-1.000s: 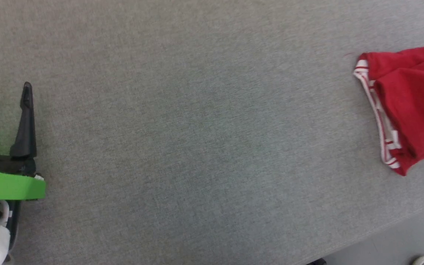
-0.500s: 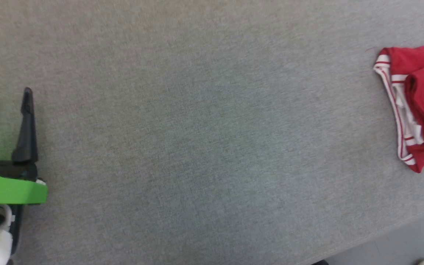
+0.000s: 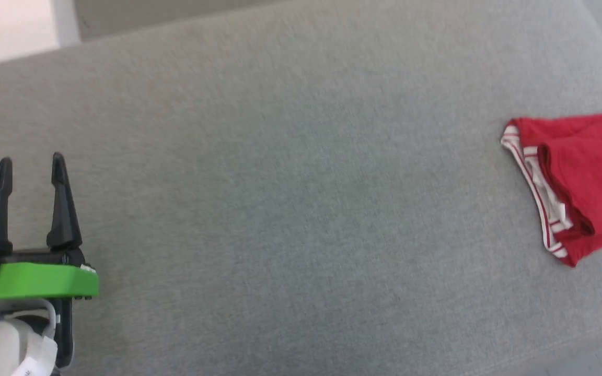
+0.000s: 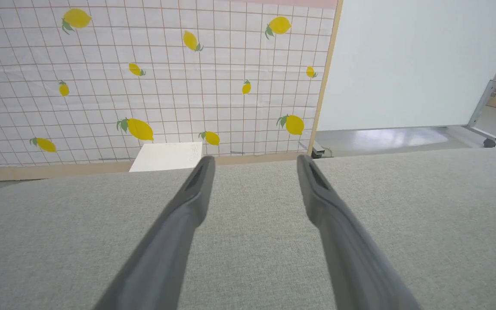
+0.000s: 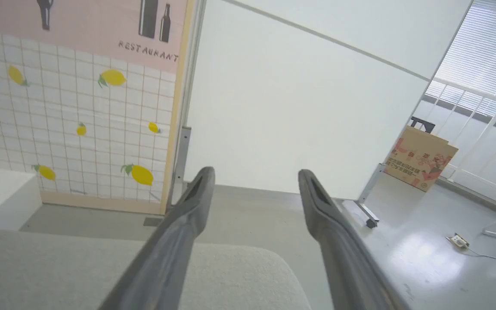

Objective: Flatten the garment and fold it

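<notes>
Nearest the robot, the left tool [image 3: 31, 159] hovers low at the left of the grey tabletop [image 3: 301, 183], its fingers spread with nothing between them. The right tool [image 5: 255, 171] is likewise spread and empty, out over a rounded corner of the tabletop.

Over the last second the whole head view has shifted. The tabletop's far edge is now in frame, so the camera moved rather than the things.

The garment [image 3: 583, 172] lies well apart from the left tool at the right edge, doubled over on itself with its striped trim facing left. Its shape looks unchanged.

With both tools clear of it, the robot is probably stepping back or repositioning. Most of the shirt is cut off, so I cannot judge whether the fold is finished.
</notes>
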{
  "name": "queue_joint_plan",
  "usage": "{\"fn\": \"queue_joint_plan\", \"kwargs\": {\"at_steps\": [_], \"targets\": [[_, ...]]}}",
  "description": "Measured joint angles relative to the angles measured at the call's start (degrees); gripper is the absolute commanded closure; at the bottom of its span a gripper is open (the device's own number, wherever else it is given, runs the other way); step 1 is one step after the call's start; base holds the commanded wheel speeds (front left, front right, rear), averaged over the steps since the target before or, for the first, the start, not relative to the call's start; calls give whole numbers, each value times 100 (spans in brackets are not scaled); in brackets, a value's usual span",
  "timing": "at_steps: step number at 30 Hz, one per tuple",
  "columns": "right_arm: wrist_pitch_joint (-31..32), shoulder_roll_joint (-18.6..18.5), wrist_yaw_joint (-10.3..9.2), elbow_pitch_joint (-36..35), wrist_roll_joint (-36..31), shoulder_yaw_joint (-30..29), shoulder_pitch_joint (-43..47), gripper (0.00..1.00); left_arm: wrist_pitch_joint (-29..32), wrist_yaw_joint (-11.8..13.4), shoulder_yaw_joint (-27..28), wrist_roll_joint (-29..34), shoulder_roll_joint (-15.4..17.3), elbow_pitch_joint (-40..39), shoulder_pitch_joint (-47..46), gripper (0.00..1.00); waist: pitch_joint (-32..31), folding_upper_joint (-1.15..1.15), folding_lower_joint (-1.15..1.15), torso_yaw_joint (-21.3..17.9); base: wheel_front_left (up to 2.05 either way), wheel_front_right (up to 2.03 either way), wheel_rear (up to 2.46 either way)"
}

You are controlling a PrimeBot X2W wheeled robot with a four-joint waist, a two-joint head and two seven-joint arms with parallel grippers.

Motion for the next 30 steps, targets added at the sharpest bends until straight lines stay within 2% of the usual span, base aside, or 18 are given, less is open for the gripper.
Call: {"fn": "queue_joint_plan", "kwargs": {"at_steps": [5,8,12,18,22,30], "targets": [[-1150,1312,-1,130,10,380,-23,0,-109,193,74,-8,-126,145,88,0,-492,0,0,200,0,0,0],[-1686,1677,1,283,-2,593,119,0,-143,290,59,-5,-224,214,92,0,-730,0,0,342,0,0,0],[-2215,1789,-1,537,99,723,665,0,-193,376,-31,-1,-365,326,97,0,-995,0,0,595,0,0,0],[-2970,1800,-2,902,865,879,1678,0,-270,479,-162,66,-520,490,108,0,-1360,0,0,1018,0,0,0],[-3134,1811,-2,1062,896,964,2286,0,-293,481,-272,91,-625,638,175,0,-1602,0,0,1253,0,0,0],[-3207,1806,-2,949,813,845,3237,0,-343,478,-595,144,-869,911,272,0,-1984,0,0,1576,0,0,0]]}}
